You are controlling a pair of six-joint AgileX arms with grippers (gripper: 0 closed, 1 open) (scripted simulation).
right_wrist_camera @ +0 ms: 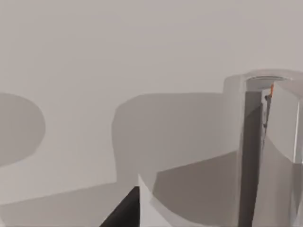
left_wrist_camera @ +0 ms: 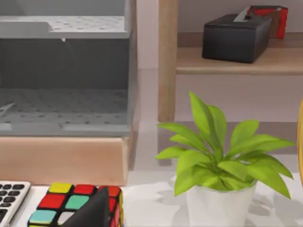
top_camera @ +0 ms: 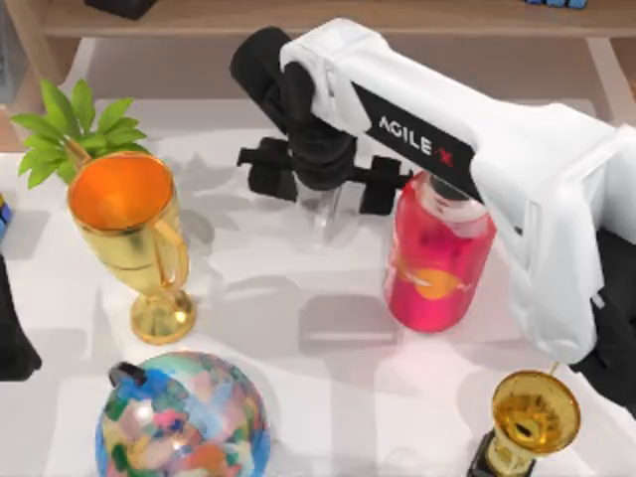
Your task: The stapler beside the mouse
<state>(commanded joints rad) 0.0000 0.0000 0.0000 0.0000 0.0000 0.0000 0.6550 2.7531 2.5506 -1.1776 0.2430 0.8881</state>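
The stapler (top_camera: 326, 214) is a small whitish, nearly see-through piece at the middle of the table's far half. In the right wrist view the stapler (right_wrist_camera: 265, 161) looms close, with a thin dark line along it. My right gripper (top_camera: 323, 181) hangs directly over it, open, its black fingers (top_camera: 263, 159) spread to either side. One dark fingertip (right_wrist_camera: 124, 213) shows beside the stapler's pale body. The mouse is out of view. My left arm (top_camera: 12, 338) is parked at the table's left edge.
A red bottle (top_camera: 437, 260) stands just right of the stapler. A gold cup (top_camera: 129, 229) and a green plant (top_camera: 75, 129) are at the left, a colourful globe (top_camera: 184, 417) at the front, and a small gold trophy (top_camera: 532, 422) at the front right. A shelf (left_wrist_camera: 236, 61) and a puzzle cube (left_wrist_camera: 71, 203) lie beyond.
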